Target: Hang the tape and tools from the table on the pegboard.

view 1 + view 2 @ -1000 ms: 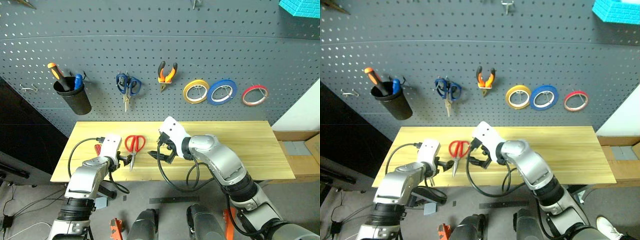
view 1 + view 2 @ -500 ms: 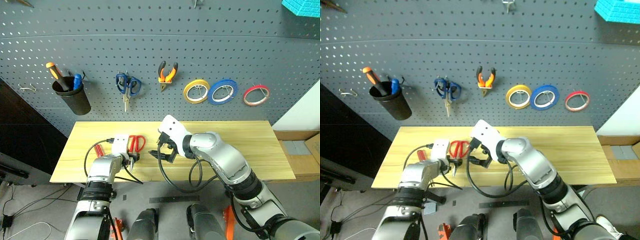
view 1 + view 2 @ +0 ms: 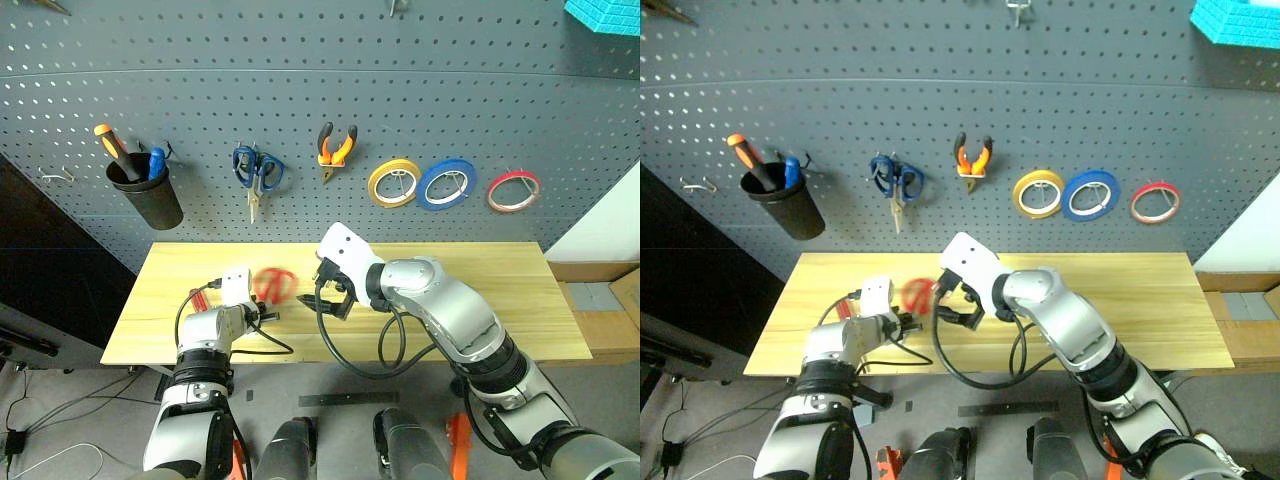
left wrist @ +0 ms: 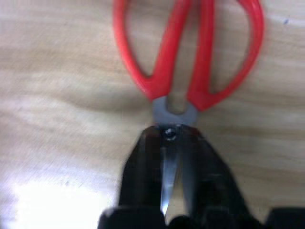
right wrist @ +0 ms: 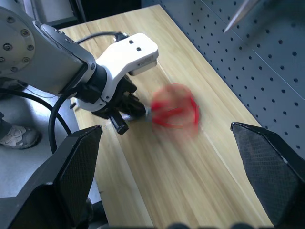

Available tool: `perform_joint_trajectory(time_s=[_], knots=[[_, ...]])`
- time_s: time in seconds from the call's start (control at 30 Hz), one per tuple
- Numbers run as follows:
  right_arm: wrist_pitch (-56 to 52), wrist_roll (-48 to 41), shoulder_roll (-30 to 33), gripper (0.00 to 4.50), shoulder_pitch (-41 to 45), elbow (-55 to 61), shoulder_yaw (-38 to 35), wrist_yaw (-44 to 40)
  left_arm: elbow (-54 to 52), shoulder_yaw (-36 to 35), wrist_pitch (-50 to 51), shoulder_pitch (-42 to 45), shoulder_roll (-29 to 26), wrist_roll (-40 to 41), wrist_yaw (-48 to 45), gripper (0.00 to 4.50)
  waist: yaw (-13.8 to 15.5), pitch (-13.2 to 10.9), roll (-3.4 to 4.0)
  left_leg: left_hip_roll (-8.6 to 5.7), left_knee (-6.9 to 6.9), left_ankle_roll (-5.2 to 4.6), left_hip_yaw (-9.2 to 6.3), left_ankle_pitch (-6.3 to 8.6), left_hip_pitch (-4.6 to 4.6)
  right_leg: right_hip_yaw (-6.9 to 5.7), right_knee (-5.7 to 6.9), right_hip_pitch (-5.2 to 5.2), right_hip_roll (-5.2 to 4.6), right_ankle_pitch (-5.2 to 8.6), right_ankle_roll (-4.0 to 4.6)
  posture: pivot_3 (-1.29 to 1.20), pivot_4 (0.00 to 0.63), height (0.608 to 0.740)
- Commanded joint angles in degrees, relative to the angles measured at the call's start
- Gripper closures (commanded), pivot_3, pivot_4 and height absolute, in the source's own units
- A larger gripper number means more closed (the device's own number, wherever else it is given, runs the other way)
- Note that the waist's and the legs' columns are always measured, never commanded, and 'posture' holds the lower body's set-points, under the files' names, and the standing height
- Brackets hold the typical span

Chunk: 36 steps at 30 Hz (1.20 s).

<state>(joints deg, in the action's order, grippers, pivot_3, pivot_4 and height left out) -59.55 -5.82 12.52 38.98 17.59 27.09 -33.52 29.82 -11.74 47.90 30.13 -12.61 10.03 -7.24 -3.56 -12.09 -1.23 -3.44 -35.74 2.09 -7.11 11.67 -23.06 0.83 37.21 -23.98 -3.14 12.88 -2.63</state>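
Step in hand: grasping red-handled scissors (image 4: 187, 57) on the table (image 3: 500, 300). Left gripper (image 4: 172, 157) pinches the blades at the pivot. Right gripper (image 3: 333, 297) hovers spread, empty. Next, likely: lift, thread a handle loop over a pegboard (image 3: 300, 90) hook

Black cup (image 3: 147, 198) beside blue-handled scissors (image 3: 257, 172).

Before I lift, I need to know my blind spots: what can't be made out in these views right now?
- Red-handled scissors: blade tips hidden between the left hand's fingers in the left wrist view; handles motion-blurred in the head and right wrist views.
- Red-handled screwdriver: mostly hidden behind the left hand and its cable in the head views.
- Pegboard hooks under the hung tools: too small to make out.
- Right hand: finger bases cut off by the frame edge in the right wrist view.
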Motion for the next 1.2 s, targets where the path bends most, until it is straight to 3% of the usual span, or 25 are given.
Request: perform_joint_trajectory(time_s=[0.03,0.23,0.5,0.67,0.8,0.97,1.13,1.2], knots=[[-0.3,-0.6,0.0,0.0,1.4,2.7,-0.9,0.6,-0.2,1.6,-2.1,-0.7,-0.3,-0.5,-1.8,4.47,-0.1,0.0,0.0,0.0,0.0,0.0,0.0,0.0,0.0,0.01,0.0,0.0,0.0,0.0,0.0,-0.13,0.198,0.74],[-1.2,-0.9,1.0,0.0,1.1,4.4,-2.1,1.2,-8.0,1.8,-4.4,-5.2,-1.1,0.4,-4.0,4.47,-0.6,0.0,0.0,0.02,0.04,0.0,0.01,0.01,-0.05,0.03,-0.08,-0.05,-0.02,0.0,0.01,-0.13,0.199,0.74],[-2.2,-2.3,4.4,0.0,-0.8,9.4,-3.3,1.1,-29.7,-2.7,-4.3,-16.3,1.7,2.6,0.9,4.47,-1.1,0.0,-0.02,0.09,0.04,0.01,-0.03,0.04,-0.14,0.04,-0.16,-0.09,-0.1,-0.01,0.02,-0.13,0.204,0.74],[-2.1,-3.5,5.7,0.0,-1.7,10.5,-3.2,1.0,-35.6,1.9,-2.0,-19.7,-1.4,1.8,-2.7,4.47,-1.1,-0.1,-0.03,0.08,0.03,0.01,-0.03,0.04,-0.15,0.01,-0.16,-0.06,-0.08,0.0,0.02,-0.12,0.206,0.74],[-3.0,-4.5,5.7,0.0,-1.5,10.4,-3.9,1.0,-33.1,5.5,0.3,-16.0,-9.0,1.5,-9.4,3.65,-1.1,-0.1,-0.08,0.13,0.03,0.01,-0.01,0.04,-0.14,-0.01,-0.13,-0.07,0.01,0.0,0.03,-0.12,0.206,0.74],[-5.2,-7.0,6.2,0.0,-1.5,11.3,-4.1,0.2,-25.6,10.1,0.3,-10.0,-15.8,2.3,-19.5,1.99,-1.1,-0.1,-0.09,0.04,0.04,-0.01,-0.01,0.04,-0.16,-0.05,-0.17,-0.07,0.06,0.0,0.04,-0.13,0.205,0.74],[-6.7,-8.4,6.7,0.0,-1.8,12.2,-3.7,0.8,-13.1,17.1,-3.9,-3.7,-19.8,-1.2,-27.8,0.3,-1.2,-0.1,-0.09,0.05,0.08,-0.1,0.03,0.11,-0.2,-0.03,-0.25,-0.12,0.04,0.01,0.04,-0.13,0.207,0.74],[-7.1,-8.8,6.8,0.0,-1.9,12.5,-3.7,1.2,-8.9,19.5,-6.1,-2.1,-20.4,-3.0,-29.7,0.04,-1.2,-0.2,-0.09,0.07,0.1,-0.1,0.03,0.11,-0.23,-0.02,-0.25,-0.16,0.04,0.02,0.05,-0.13,0.207,0.74]])
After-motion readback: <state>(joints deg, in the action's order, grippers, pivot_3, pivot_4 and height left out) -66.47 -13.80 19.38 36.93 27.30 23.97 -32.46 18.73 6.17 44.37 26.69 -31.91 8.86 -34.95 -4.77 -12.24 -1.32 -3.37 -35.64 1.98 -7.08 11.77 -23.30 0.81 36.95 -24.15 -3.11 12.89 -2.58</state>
